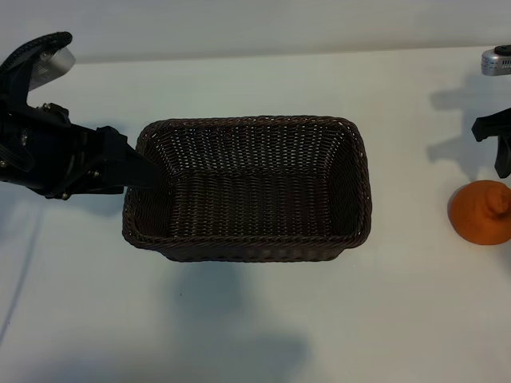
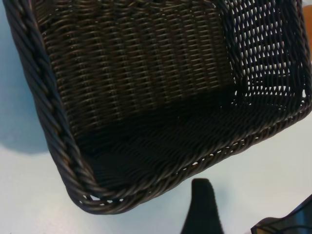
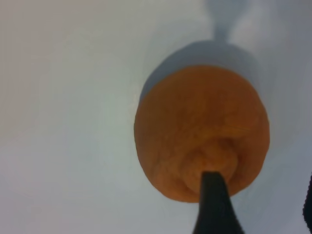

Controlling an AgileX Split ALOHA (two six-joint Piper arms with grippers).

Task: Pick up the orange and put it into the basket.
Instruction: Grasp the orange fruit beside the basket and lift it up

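Black right gripper [image 1: 501,171] hangs jaws-apart over the orange [image 1: 477,214], pointing straight down.

basket [image 1: 249,187]: dark brown woven wicker, braided rim, slight sheen, openwork sides. orange [image 1: 477,212]: matte, lumpy skin, puckered bump. table [image 1: 255,319]: smooth matte white. left gripper [image 1: 134,169] at basket's 9 o'clock: matte black plastic.
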